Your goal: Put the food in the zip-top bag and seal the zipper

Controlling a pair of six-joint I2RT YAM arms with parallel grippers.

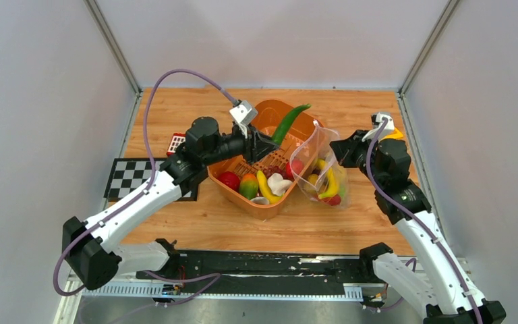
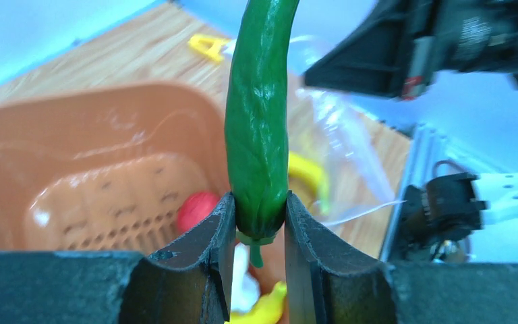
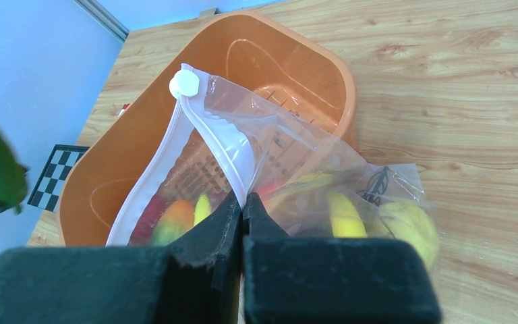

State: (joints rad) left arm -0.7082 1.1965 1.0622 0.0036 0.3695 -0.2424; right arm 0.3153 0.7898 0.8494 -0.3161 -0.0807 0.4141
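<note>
L claw point(image 2: 260, 202): narrow, clamped on the stem end of a green cucumber point(image 2: 256, 115), which I hold raised over the basket point(image 2: 94, 121), tip toward the bag point(image 3: 310, 162); R claw point(image 3: 241, 202): pinched shut on the bag lip, keeping the mouth open beside the basket; zipper point(image 3: 150, 177) unsealed. Progress, my est.: approx. midway; banana point(image 3: 340, 212) and lemon point(image 3: 408, 226) in bag; mango point(image 1: 248, 185), mushroom point(image 1: 278, 183) etc. left in basket; seal not done.
</note>
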